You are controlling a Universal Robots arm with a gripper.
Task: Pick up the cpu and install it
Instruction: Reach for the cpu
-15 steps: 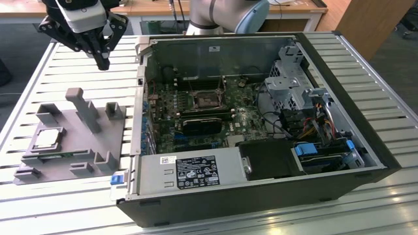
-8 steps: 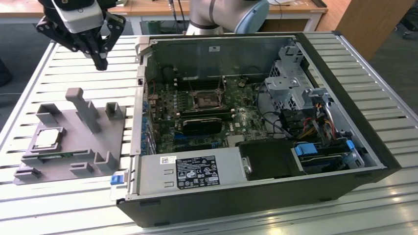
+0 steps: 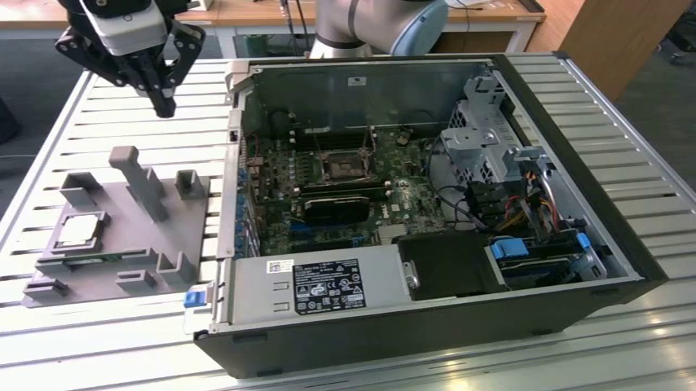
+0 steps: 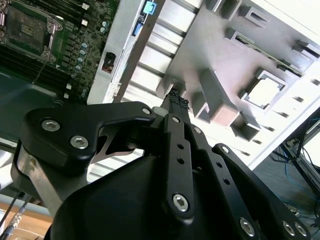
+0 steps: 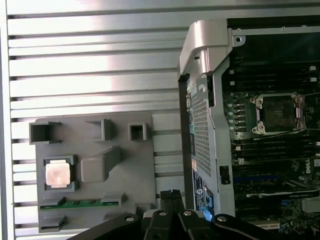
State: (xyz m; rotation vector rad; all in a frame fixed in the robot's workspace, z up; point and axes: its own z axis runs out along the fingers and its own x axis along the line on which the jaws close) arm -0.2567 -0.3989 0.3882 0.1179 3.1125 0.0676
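A slatted metal table (image 3: 609, 106) carries an open computer case (image 3: 435, 326) lying on its side, its motherboard (image 3: 326, 208) exposed, with the metal-framed CPU socket (image 3: 345, 165) near the board's middle. Beside the case, toward the exterior view's left, sits a grey fixture plate (image 3: 136, 244) with upright blocks, and the gripper (image 3: 165, 104) hangs in the air near it, fingers pressed together on nothing. The cpu (image 3: 80, 231) lies flat, silver top up, in a square pocket of the fixture, well apart from gripper and socket.
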